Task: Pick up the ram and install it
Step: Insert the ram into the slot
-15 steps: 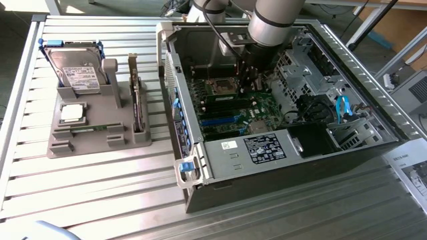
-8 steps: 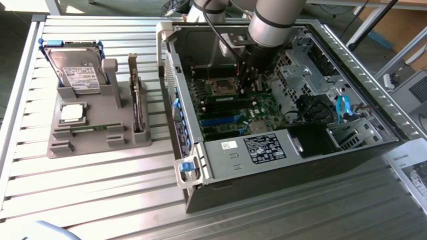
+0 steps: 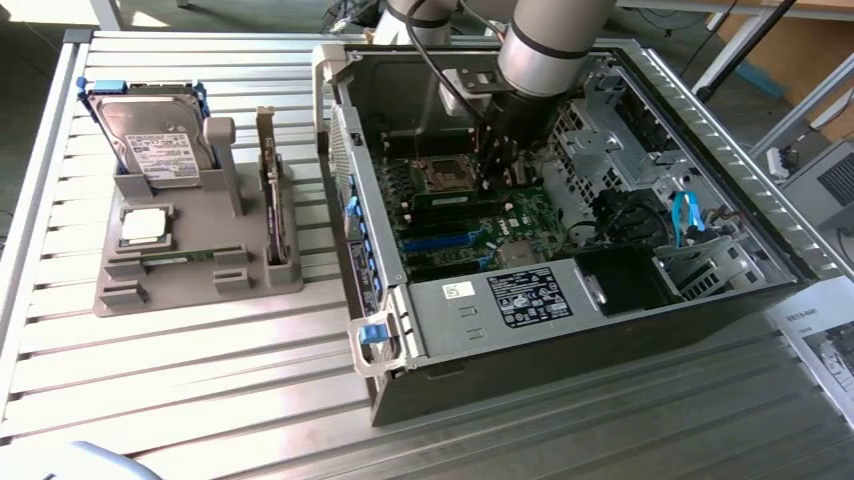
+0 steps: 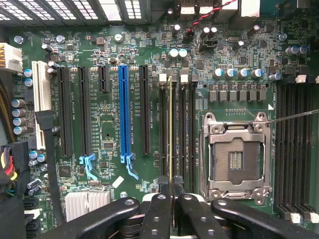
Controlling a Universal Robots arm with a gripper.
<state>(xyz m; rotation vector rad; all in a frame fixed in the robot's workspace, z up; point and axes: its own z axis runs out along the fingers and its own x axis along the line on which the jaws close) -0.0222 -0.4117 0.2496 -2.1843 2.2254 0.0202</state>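
An open computer case (image 3: 561,370) fills the centre and right of the frame on a slatted metal tabletop (image 3: 200,400). The grey arm (image 3: 547,50) comes in from the top edge and reaches down into the case. Its dark pincer (image 3: 505,183) sits low over the green motherboard (image 3: 534,215), just right of the processor socket (image 3: 443,177). A blue cable (image 3: 687,215) curls at the case's right side. At left centre a grey holder (image 3: 174,275) carries an upright hard drive (image 3: 154,135), a small square chip (image 3: 144,225) lying flat, and an expansion card (image 3: 274,215) standing on edge along its right side.
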